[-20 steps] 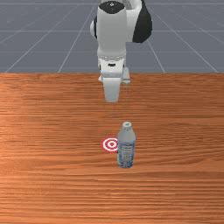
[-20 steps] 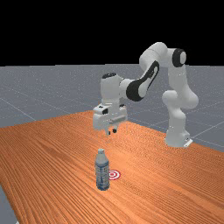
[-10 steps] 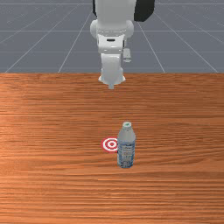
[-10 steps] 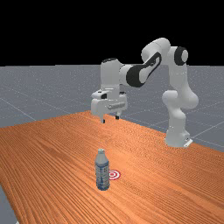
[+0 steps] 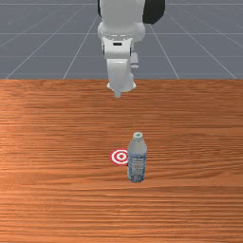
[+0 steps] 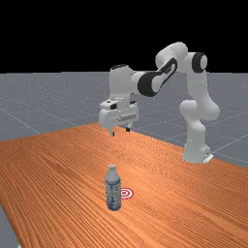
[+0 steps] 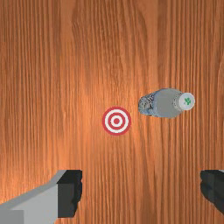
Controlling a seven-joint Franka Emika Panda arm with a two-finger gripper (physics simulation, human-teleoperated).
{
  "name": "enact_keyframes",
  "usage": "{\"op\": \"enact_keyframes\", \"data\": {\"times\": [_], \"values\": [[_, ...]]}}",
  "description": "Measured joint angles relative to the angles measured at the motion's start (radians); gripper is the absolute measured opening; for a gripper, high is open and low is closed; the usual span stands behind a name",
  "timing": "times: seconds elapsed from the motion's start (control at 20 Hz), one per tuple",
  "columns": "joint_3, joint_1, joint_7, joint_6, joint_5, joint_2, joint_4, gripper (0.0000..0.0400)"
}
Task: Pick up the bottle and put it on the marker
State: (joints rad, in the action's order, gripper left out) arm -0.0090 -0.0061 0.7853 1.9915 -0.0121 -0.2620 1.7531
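White end effector (image 6: 120, 131), risen and newly spread apart, seems readied for the upright bottle (image 5: 137, 161) beside the marker (image 5: 120, 156), toward the front view's right.

Green emblem (image 7: 187, 101) on bottle cap (image 7: 181, 102); label print (image 5: 136, 165) can't be read

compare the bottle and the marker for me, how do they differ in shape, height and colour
The bottle stands upright and tall, while the marker lies flat on the table. The bottle is narrow with a rounded shoulder; the marker is a round target of rings. The bottle is pale grey and blue, the marker red and white. Both are on the table.
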Motion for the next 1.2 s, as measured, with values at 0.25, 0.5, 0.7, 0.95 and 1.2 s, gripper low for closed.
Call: {"op": "enact_keyframes", "data": {"times": [0.25, 0.5, 0.7, 0.95, 1.2], "values": [[0.002, -0.005, 0.021, 0.002, 0.01, -0.001, 0.001, 0.04], [0.001, -0.004, 0.006, 0.007, 0.011, -0.003, 0.004, 0.04], [0.003, -0.005, 0.024, 0.008, 0.01, -0.003, 0.005, 0.04], [0.002, 0.0, 0.006, 0.009, 0.002, -0.002, 0.006, 0.04], [-0.016, 0.03, -0.062, -0.014, -0.102, -0.038, -0.045, 0.04]]}}
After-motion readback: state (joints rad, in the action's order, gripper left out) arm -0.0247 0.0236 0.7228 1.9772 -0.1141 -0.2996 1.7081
